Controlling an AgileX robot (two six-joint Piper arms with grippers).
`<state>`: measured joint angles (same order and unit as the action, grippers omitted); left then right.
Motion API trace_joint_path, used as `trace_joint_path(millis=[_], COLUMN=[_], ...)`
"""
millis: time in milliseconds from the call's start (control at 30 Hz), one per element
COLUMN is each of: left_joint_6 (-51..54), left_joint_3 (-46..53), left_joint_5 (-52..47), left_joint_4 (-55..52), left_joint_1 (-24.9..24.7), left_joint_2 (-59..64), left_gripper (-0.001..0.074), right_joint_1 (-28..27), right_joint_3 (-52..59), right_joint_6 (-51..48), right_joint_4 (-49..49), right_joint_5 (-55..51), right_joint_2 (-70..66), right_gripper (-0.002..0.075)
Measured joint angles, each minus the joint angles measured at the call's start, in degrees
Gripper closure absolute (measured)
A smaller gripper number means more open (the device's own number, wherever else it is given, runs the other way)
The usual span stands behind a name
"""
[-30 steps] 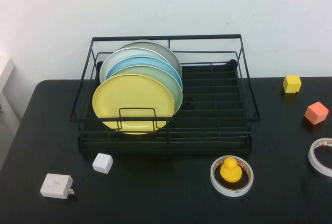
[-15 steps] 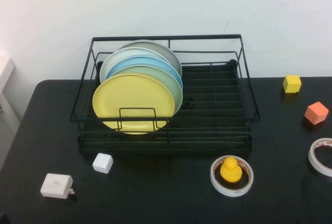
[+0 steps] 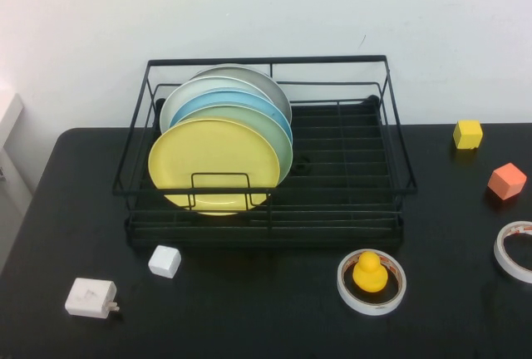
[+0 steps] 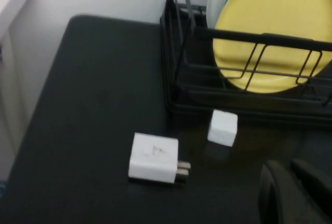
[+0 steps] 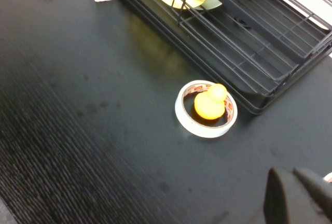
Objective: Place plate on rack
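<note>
Left gripper: seen only in its wrist view, raised above the black surface; its dark fingers lie close together, nearly closed, holding nothing. A white plug adapter lies on the surface beside and ahead of it, and a small white cube just ahead, near the front rail of the rack.

The plate, pale yellow, stands upright on edge in the left half of the rack, foremost of a row of standing plates. Directly behind it are a pale-green plate, a light-blue plate, and two paler plates whose colours cannot be told apart with certainty. The right half of the rack holds nothing.

Right gripper: seen only in its wrist view, raised above the surface, fingers drawn narrow and holding nothing. Ahead of it a yellow toy duck sits inside a ring of tape, which lies just outside the rack's front corner.

Further right on the surface: a yellow cube, an orange block, and a second tape ring at the edge of the high view.
</note>
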<state>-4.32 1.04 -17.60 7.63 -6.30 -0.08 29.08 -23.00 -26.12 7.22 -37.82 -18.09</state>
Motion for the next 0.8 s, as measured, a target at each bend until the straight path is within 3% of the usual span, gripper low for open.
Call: trace_joint_path(millis=[800], left_joint_6=[2.0], left_joint_3=[0.0], left_joint_5=[-0.4], left_joint_4=[0.3], left_joint_1=[0.0], left_joint_2=[-0.4], left_gripper=[0.0735], right_joint_1=[0.0], right_joint_3=[0.0], right_joint_6=[0.0], right_joint_4=[0.0], right_joint_5=[0.0], right_joint_2=[0.0], right_gripper=[0.0728])
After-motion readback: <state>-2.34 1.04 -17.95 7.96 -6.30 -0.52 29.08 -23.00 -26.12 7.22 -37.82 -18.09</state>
